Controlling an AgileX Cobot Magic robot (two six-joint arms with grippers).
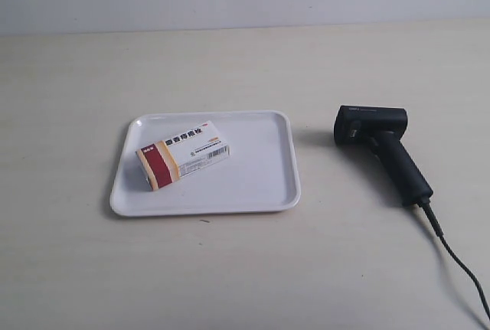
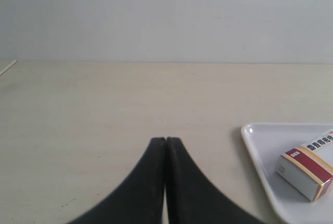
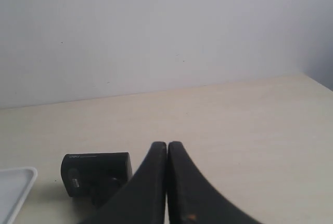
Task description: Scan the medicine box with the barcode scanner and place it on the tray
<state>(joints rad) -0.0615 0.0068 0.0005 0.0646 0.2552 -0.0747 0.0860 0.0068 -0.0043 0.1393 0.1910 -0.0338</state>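
Observation:
The medicine box (image 1: 184, 154), white with a dark red and tan end, lies flat inside the white tray (image 1: 260, 188). The left wrist view shows the box (image 2: 308, 171) on a corner of the tray (image 2: 255, 143). The black barcode scanner (image 1: 383, 146) rests on its side on the table, apart from the tray, its cable trailing toward the near edge. Its boxy head (image 3: 96, 174) shows in the right wrist view beside the tray's corner (image 3: 15, 187). My left gripper (image 2: 166, 142) is shut and holds nothing. My right gripper (image 3: 167, 146) is shut too, with nothing in it. Neither arm appears in the exterior view.
The pale wooden table (image 1: 245, 62) runs back to a light wall. The scanner's black cable (image 1: 459, 269) curves across the table toward the exterior view's lower right corner.

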